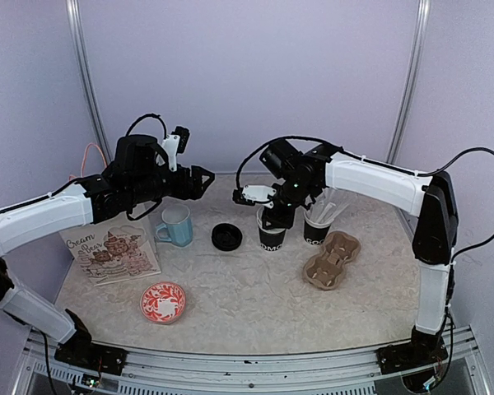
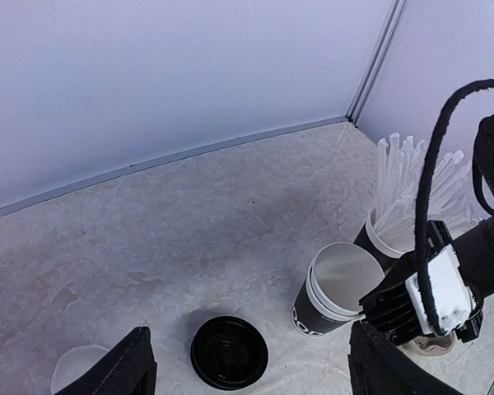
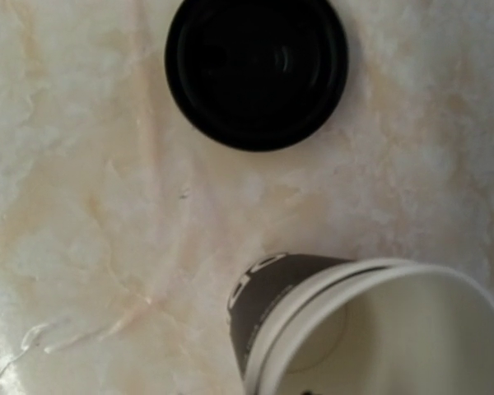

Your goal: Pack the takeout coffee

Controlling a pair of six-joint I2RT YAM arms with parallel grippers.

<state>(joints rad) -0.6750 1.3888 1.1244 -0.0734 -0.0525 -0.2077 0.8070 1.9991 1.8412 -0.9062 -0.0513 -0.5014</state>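
Note:
The takeout coffee cup [image 1: 272, 234] stands upright mid-table, black with white lettering, white and empty inside [image 2: 339, 284] [image 3: 379, 329]. Its round black lid [image 1: 226, 236] lies flat on the table to the cup's left [image 2: 229, 352] [image 3: 257, 70], apart from it. My right gripper [image 1: 274, 216] is down at the cup's rim. In the left wrist view its black fingers [image 2: 393, 303] touch the rim's right edge, but how the jaws stand is hidden. My left gripper [image 1: 204, 181] hovers open high above the table near the mug, with nothing between its fingers [image 2: 251, 374].
A second black cup full of white straws [image 1: 317, 229] stands right beside the coffee cup. A brown cardboard cup carrier [image 1: 332, 259] lies at the right front. A light blue mug [image 1: 175, 226], a picture card [image 1: 111, 251] and a red patterned dish [image 1: 163, 301] sit at the left.

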